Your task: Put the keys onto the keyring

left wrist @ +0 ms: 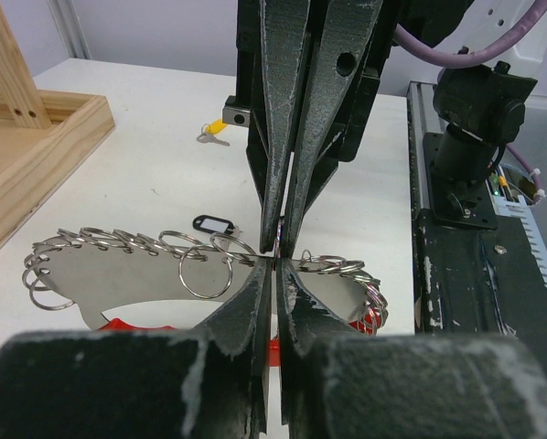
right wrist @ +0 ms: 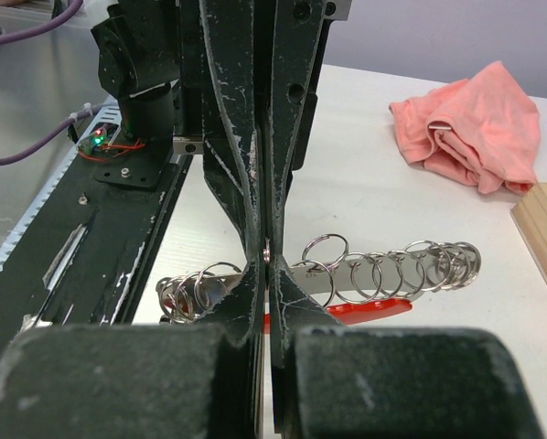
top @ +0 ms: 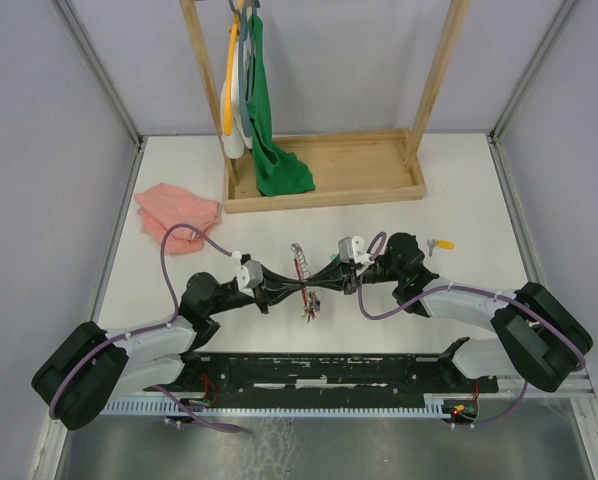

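The keyring (top: 299, 258) is a silver crescent (left wrist: 118, 283) strung with several split rings over a red part (right wrist: 370, 311). It sits mid-table between both arms. My left gripper (left wrist: 275, 267) and right gripper (right wrist: 267, 270) meet tip to tip over it. Each is shut on a thin small ring, seen edge-on at the crescent's upper edge. In the top view the left gripper (top: 305, 290) and right gripper (top: 325, 283) touch. A black-tagged key (left wrist: 214, 223) lies just to the right of the keyring. A yellow-tagged key (top: 441, 243) lies apart at the right.
A pink cloth (top: 176, 213) lies crumpled at the left. A wooden rack's tray (top: 369, 165) stands at the back with a green cloth (top: 274, 150) hanging into it. A black rail (top: 329, 372) runs along the near edge between the arm bases.
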